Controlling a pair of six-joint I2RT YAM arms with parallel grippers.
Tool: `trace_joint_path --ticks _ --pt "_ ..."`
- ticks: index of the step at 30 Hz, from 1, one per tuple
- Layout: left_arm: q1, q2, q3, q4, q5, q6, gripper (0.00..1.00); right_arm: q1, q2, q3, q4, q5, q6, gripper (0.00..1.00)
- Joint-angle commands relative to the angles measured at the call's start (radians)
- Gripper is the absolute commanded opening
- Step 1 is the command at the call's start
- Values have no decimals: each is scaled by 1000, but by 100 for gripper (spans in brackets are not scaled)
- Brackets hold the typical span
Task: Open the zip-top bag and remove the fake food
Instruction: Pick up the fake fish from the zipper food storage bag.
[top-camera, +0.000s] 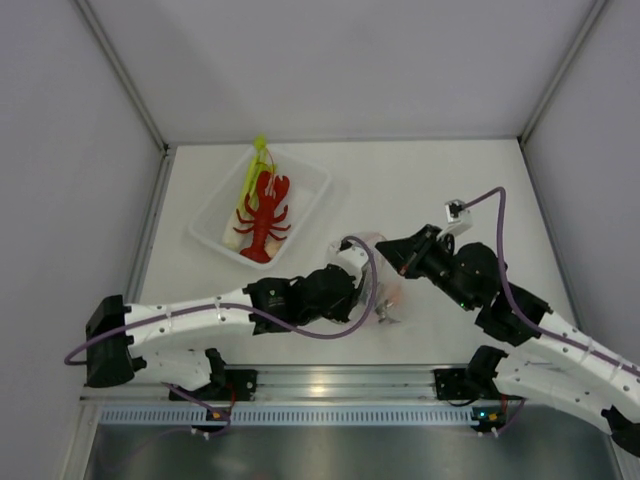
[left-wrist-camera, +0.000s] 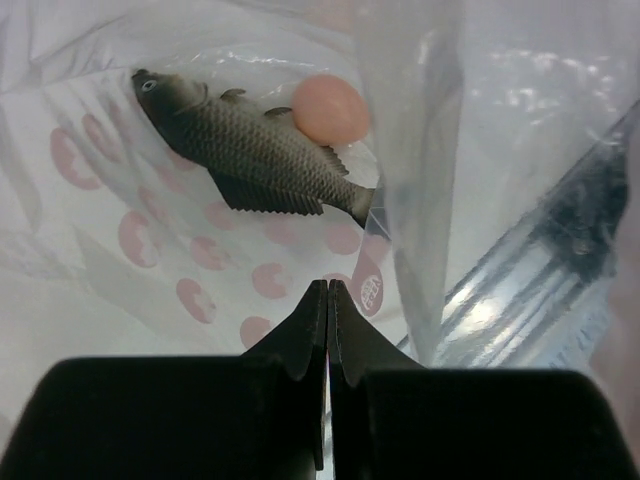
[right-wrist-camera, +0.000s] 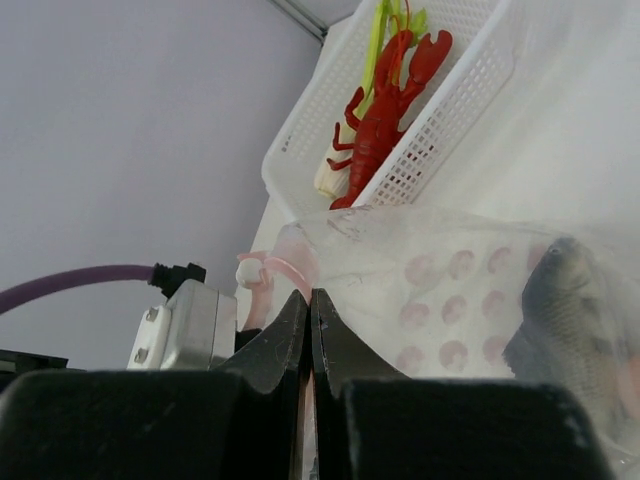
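Plastic film of the zip-top bag (left-wrist-camera: 150, 250) sits between the two arms near the front middle of the bench (top-camera: 430, 180). The grey fish (left-wrist-camera: 250, 150) and the pinkish round piece (left-wrist-camera: 330, 108) lie touching each other inside it. The left hand (left-wrist-camera: 328, 295) has its tips pressed fully together, and the film looks pinched between them. The right hand (right-wrist-camera: 309, 305) is closed just as tightly at the bag's edge beside the pink zip strip (right-wrist-camera: 290, 265). The red lobster (top-camera: 265, 215) and the green-and-white leek (top-camera: 250, 180) lie in the white basket (top-camera: 300, 190) at the back left, well apart from the bag.

Several things could go wrong:
- The film is thin and slick, so it may slide out of either pinch if the hands pull apart quickly, and the bag would drop.
- If one hand has caught both walls of the bag instead of one, pulling would stretch the bag and leave the mouth closed.
- Tipping the bag steeply could send the round piece rolling across the bench, perhaps off its edge.
- The fish's fins might snag in a fold and stay inside.

One pink dot close to the left hand's tips carries small print, but it is too small to read. No brand or label can be made out anywhere else.
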Motion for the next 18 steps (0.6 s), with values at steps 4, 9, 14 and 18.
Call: trace_joint_path --ticks 4,9,14,18 --pt "-19 -26 -65 253 85 165 0 -26 26 74 4 -29 -52 0" --pt "-30 -43 -101 325 187 261 0 -30 82 127 -36 -84 -114 0" --pt "-44 -43 -125 354 313 305 0 -61 106 173 -30 -150 -213 0" --pt "-43 -35 -153 362 392 288 0 -72 76 172 7 -212 -318 0"
